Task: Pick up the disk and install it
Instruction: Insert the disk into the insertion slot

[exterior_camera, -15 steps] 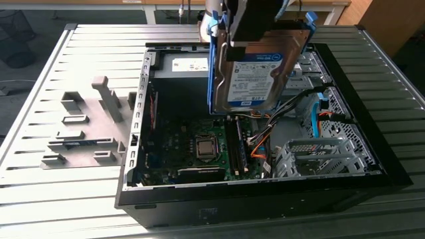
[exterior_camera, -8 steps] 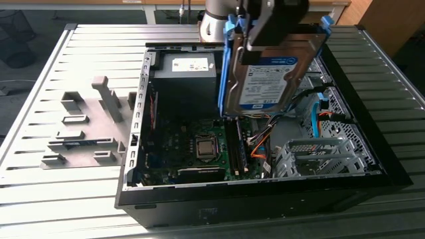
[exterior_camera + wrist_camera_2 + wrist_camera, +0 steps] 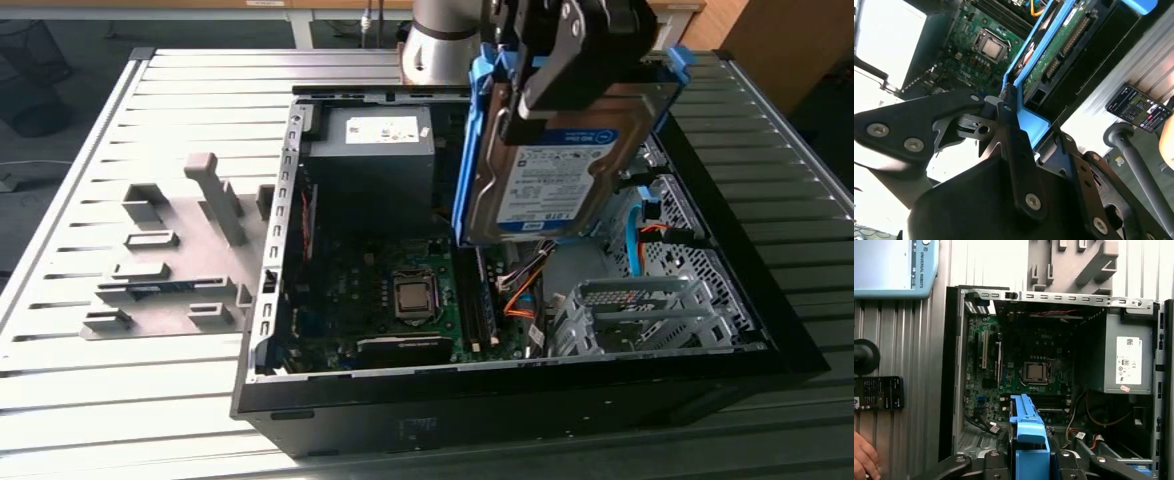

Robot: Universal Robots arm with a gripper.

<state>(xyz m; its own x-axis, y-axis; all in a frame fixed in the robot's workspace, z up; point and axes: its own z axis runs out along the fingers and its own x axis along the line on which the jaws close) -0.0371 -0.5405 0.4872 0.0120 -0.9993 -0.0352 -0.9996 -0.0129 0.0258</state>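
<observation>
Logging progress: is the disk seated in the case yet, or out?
Out: the gripper holds the disk upright, in the air above the open computer case.

White-and-blue label [image 3: 547, 188] on the disk [image 3: 499, 135], white sticker [image 3: 1128, 361] on the grey box [image 3: 1108, 340], small print on neither legible

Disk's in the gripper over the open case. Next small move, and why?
Probably shift the disk toward the exterior view's right, over the silver drive cage. The gripper is shut on the disk and holds it upright above the motherboard, apart from the cage and off to its side, so it likely needs lining up before any lowering.
</observation>
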